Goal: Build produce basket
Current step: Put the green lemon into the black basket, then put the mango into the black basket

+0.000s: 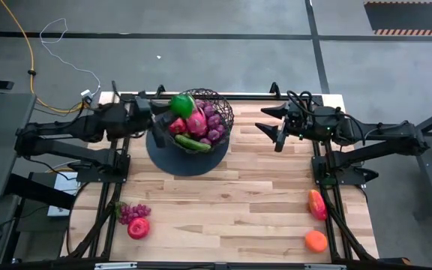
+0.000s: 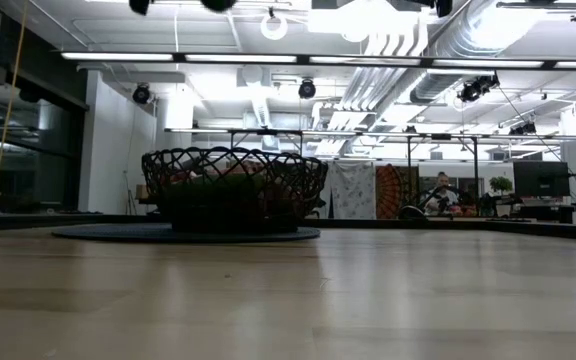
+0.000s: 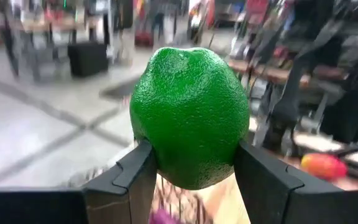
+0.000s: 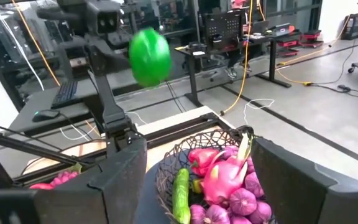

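The black wire basket (image 1: 201, 120) stands on a flat dark disc (image 1: 187, 161) at the table's far middle. It holds a pink dragon fruit (image 4: 219, 176), purple onions (image 4: 241, 202), a cucumber (image 1: 192, 142) and a red fruit (image 1: 177, 126). My left gripper (image 1: 172, 105) is above the basket's left rim, shut on a green round fruit (image 3: 190, 115). My right gripper (image 1: 276, 129) hangs open to the right of the basket. The fruit also shows in the right wrist view as the green fruit (image 4: 150, 57). My left gripper pinches the green round fruit between its two fingers (image 3: 135, 177), one on each side of the fruit's lower half (image 3: 185, 168). The fingers come level from the table's left. The fruit is lifted clear, above the basket.
On the near left lie a grape bunch (image 1: 132, 212) and a red fruit (image 1: 138, 228). On the near right lie a red-orange fruit (image 1: 317, 204) and an orange (image 1: 315, 241). The wooden table (image 1: 238, 210) is bare in the middle. Cables run on the floor behind.
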Controlling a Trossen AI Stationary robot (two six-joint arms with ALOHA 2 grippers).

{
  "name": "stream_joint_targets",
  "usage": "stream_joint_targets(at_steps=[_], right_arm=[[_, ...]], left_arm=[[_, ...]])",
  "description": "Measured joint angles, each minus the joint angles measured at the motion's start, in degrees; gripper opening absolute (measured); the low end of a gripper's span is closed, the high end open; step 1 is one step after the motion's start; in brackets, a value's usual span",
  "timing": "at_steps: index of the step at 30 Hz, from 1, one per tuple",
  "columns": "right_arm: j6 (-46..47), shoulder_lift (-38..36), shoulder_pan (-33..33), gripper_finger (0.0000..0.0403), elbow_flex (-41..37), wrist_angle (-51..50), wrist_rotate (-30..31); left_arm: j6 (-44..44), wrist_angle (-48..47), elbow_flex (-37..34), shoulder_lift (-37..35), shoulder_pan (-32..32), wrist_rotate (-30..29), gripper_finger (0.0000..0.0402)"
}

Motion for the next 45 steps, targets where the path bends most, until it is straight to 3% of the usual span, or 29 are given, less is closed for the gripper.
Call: stream_joint_targets(at_steps=[4, 11, 22, 29, 37, 45], right_arm=[[0.16, 0.01, 0.00, 0.0277, 0.00, -0.12, 0.02], [0.48, 0.01, 0.00, 0.0277, 0.00, -0.40, 0.02], [2.00, 0.03, 0.00, 0.0277, 0.00, -2.96, 0.04], [2.11, 0.03, 0.00, 0.0277, 0.00, -3.04, 0.04], [1.96, 0.03, 0.00, 0.0277, 0.00, -3.37, 0.04], [1.91, 0.03, 0.00, 0.0277, 0.00, -3.93, 0.04]], left_arm=[[-2.76, -9.36, -0.15, 4.86, 2.57, 4.42, 0.0180], [1.03, -12.74, -0.07, 17.09, 6.80, 12.02, 0.0181], [12.43, -12.49, -0.07, 31.01, 9.47, 12.18, 0.0182], [11.53, -12.02, -0.04, 32.10, 9.47, 12.18, 0.0202], [8.63, -12.29, 0.08, 31.87, 9.44, 12.22, 0.0269], [10.57, -27.68, 11.73, 27.55, 10.86, 10.56, 0.0304]])
